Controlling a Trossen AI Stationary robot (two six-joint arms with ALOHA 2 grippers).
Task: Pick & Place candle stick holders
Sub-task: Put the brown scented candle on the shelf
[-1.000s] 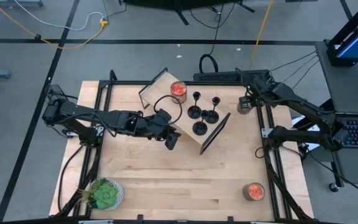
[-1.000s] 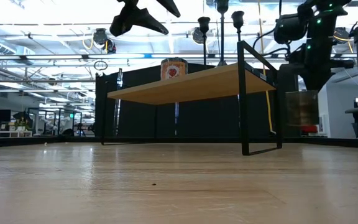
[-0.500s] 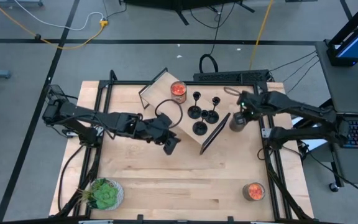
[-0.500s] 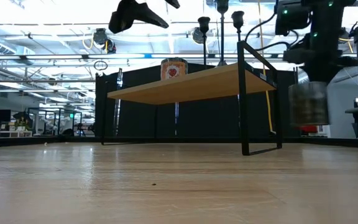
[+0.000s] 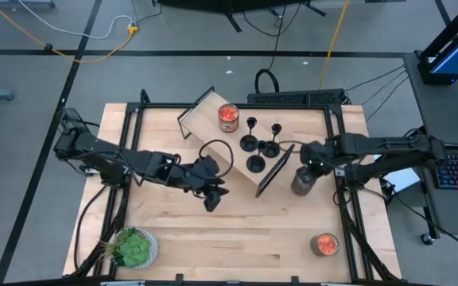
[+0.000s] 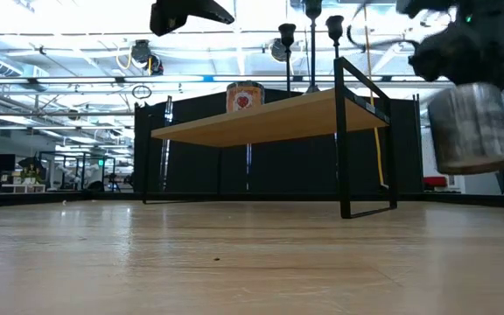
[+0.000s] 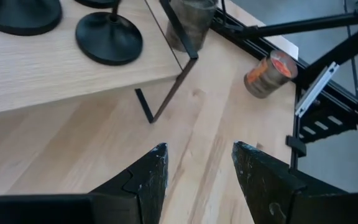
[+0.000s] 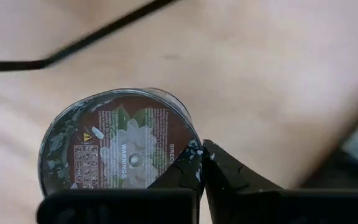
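Three matte-black candle stick holders (image 5: 255, 163), (image 5: 249, 143), (image 5: 270, 148) stand by their round bases on a small raised wooden shelf (image 5: 233, 151). All three of their bases show in the left wrist view (image 7: 109, 37). My left gripper (image 5: 211, 199) hangs open and empty over the table, near and left of the shelf. My right gripper (image 5: 307, 169) is shut on a grey cylindrical jar (image 5: 301, 183) just right of the shelf's right end. The jar also shows in the low view (image 6: 471, 127). My right gripper pinches the grey jar's rim (image 8: 188, 149) between its two fingers, which stand close together. The fingers come from above, pointing down. The jar hangs below them, slightly tilted and clear of the table.
A jar with an orange-red top (image 5: 227, 117) stands on the shelf's far end. Another such jar (image 5: 324, 244) sits at the table's near right. A green plant (image 5: 133, 248) is at the near left. Black frame rails (image 5: 342, 199) run along the table's sides.
My right gripper has carried the grey jar from the table's far right corner toward the near edge and a little left, to beside the shelf's right end. My left gripper has drawn back a little toward the near edge, still open.
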